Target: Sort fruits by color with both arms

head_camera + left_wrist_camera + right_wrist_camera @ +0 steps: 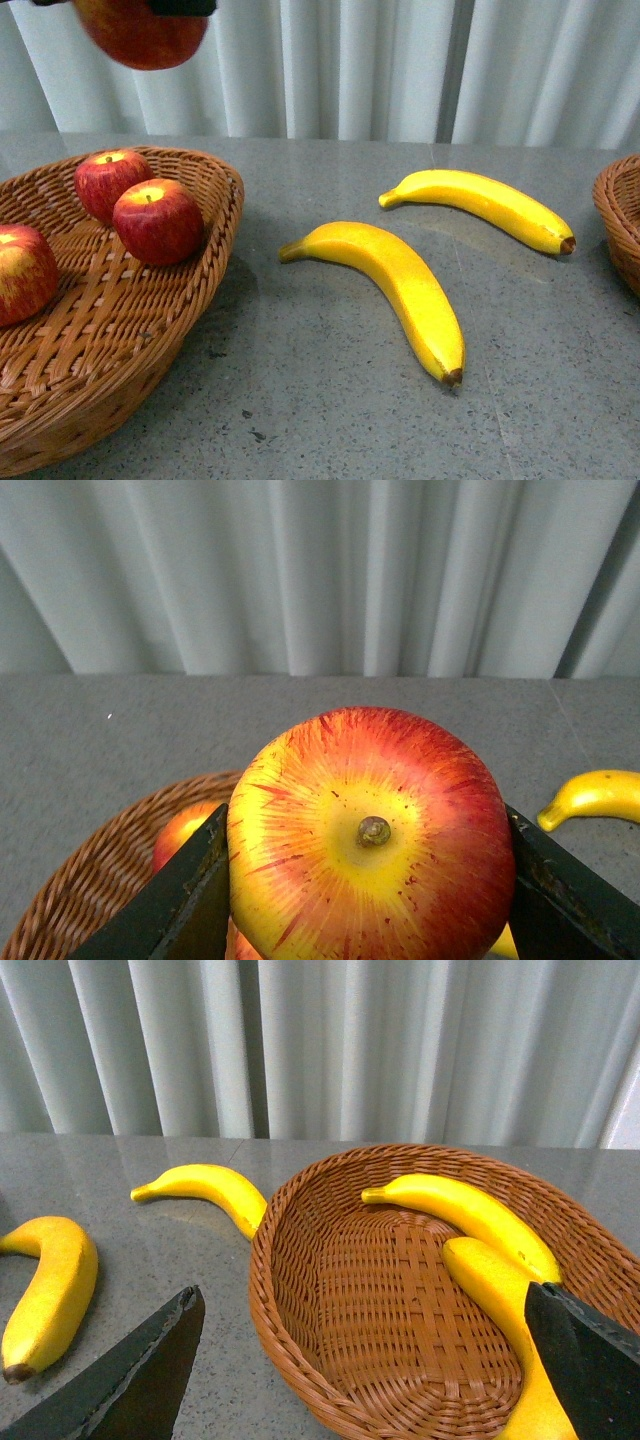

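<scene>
My left gripper (366,825) is shut on a red and yellow apple (410,760), its dark fingers (190,895) pressing both sides. In the front view this apple (140,35) hangs high above the left wicker basket (150,330), which holds three red apples (158,220). Two yellow bananas lie on the grey table, one near the middle (400,285) and one further back (485,205). My right gripper (362,1290) is open over the near end of the right basket (290,1330), where two more bananas (470,1210) rest against its far side.
White curtains close off the back of the grey table (300,400). The right basket's rim (620,225) shows at the front view's right edge. From the right wrist, the two loose bananas (50,1280) lie outside that basket.
</scene>
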`<move>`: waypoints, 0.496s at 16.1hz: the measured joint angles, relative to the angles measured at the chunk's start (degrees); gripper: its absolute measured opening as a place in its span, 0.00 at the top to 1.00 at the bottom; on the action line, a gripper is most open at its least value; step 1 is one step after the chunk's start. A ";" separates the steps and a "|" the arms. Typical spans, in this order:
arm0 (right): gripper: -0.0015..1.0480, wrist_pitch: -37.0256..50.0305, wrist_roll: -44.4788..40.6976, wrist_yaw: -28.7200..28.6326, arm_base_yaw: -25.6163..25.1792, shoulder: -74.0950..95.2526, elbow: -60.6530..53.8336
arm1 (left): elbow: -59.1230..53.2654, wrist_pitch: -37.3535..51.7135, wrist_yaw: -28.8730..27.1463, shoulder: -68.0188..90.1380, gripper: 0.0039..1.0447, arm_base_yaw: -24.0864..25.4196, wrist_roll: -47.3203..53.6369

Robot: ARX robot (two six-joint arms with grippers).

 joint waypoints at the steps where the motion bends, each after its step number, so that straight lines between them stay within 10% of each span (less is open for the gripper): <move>1: 0.06 0.00 0.00 0.00 0.00 0.00 0.00 | -2.93 -0.52 -1.46 -2.47 0.36 -0.31 -2.67; 8: 0.06 0.00 0.00 0.00 0.00 0.00 0.00 | -14.97 -2.03 -9.27 -6.36 0.31 -3.41 -15.34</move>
